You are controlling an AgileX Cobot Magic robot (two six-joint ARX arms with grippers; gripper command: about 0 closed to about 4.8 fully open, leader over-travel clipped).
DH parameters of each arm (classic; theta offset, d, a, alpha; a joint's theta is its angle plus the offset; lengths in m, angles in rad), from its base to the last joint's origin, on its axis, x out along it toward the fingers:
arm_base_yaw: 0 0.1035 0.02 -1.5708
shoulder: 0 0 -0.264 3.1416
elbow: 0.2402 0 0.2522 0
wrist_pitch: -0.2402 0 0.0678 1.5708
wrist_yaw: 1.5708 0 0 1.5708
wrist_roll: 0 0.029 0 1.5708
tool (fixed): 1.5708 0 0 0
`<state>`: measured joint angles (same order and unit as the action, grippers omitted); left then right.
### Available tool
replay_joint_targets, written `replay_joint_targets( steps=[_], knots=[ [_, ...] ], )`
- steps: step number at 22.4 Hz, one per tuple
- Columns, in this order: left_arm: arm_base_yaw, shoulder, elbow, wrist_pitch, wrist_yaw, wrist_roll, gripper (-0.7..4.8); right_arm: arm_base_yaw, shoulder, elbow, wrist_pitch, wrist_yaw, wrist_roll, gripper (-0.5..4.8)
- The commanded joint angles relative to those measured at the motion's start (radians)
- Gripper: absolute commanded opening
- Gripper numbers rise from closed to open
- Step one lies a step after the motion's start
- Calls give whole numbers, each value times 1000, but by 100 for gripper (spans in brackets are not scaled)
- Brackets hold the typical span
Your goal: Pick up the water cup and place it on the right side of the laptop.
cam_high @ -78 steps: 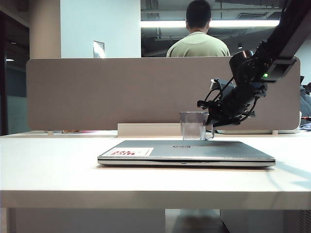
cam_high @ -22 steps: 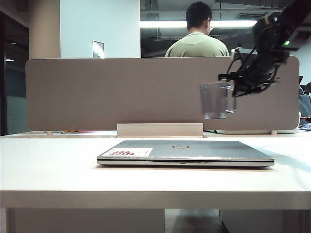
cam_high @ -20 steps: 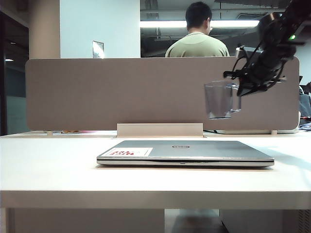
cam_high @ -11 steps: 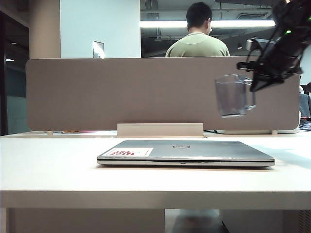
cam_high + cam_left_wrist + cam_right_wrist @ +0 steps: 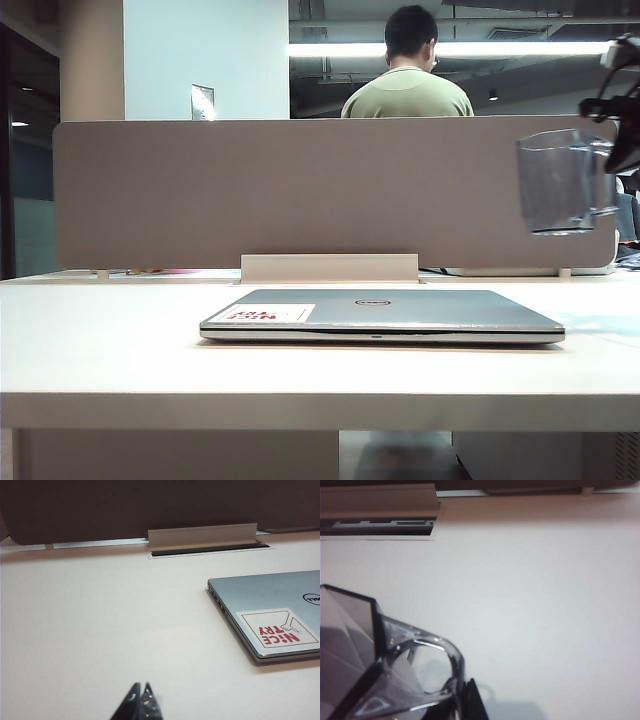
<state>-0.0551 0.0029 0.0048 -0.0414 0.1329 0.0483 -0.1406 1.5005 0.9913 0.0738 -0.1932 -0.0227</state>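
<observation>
Clear and faintly blue-grey, the water cup (image 5: 562, 181) hangs in the air high above the desk (image 5: 120, 350), upright, out past the laptop's right end and close to the desk's right edge. The right gripper (image 5: 622, 150) pinches it by the handle on its right side; only a bit of the dark gripper shows at the border of the exterior view. In the right wrist view the faceted cup wall (image 5: 380, 670) fills the near corner, with one dark fingertip (image 5: 470, 702) against it and bare desk below.

A closed silver-grey laptop (image 5: 382, 314) lies flat near the desk's front edge, about midway along it, with a round logo on the lid and a white sticker (image 5: 276, 628) with red print toward its left end.

Over bare desk off the laptop's left side, the left gripper (image 5: 140, 700) has its two dark fingertips pressed together, holding nothing.

Pale, matte and smooth, the desk carries a grey-brown partition (image 5: 300, 190) along its rear edge, with a light cable tray (image 5: 329, 267) at the foot of it. Beyond the partition a person in a green shirt (image 5: 408, 85) stands facing away, under a long ceiling light (image 5: 340, 48).
</observation>
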Motion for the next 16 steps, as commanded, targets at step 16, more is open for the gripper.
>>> replay_joint_targets(
  steps=[16],
  knots=[
    [-1, 1, 3, 12, 27, -5, -4, -63, -211, -417, 232, -165, -43, -1]
  ],
)
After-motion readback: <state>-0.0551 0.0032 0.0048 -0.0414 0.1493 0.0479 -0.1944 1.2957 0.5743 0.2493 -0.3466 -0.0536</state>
